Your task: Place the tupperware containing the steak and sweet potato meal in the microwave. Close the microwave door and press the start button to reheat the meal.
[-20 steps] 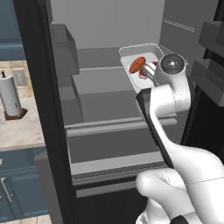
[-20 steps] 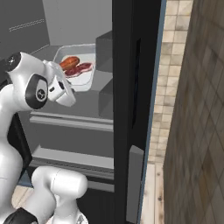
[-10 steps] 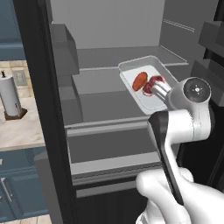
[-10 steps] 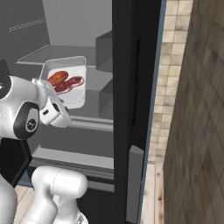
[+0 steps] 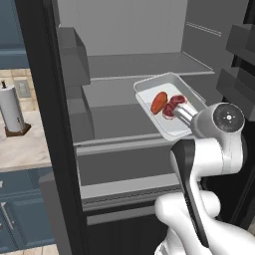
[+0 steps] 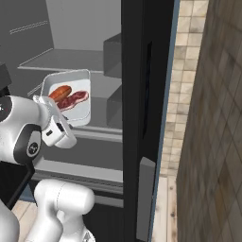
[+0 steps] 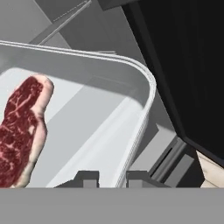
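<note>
The tupperware [image 5: 172,128], a pale shallow tray, hangs tilted in front of the open fridge's grey shelves. The dark red steak [image 5: 175,106] and the orange sweet potato [image 5: 159,101] lie side by side in it. My gripper [image 5: 181,111] is shut on the tray's near rim. The right base view has the tupperware [image 6: 79,89] with steak [image 6: 74,100] and sweet potato [image 6: 60,92] just above my gripper [image 6: 46,102]. In the hand view my gripper [image 7: 111,178] straddles the tupperware [image 7: 145,97] rim, with the steak [image 7: 19,131] at left. The microwave is out of view.
The fridge [image 5: 129,64] stands open, with black doors at both sides [image 5: 45,124] [image 6: 142,94]. Door bins [image 5: 74,74] jut out near the tray. A paper towel roll [image 5: 12,107] stands on the counter at left above blue cabinets [image 5: 15,224]. A tiled wall [image 6: 208,118] rises at right.
My gripper has carried the tupperware down and outward from the upper fridge shelf toward the base. The hand and forearm dropped with it. The fridge itself has not shifted.
</note>
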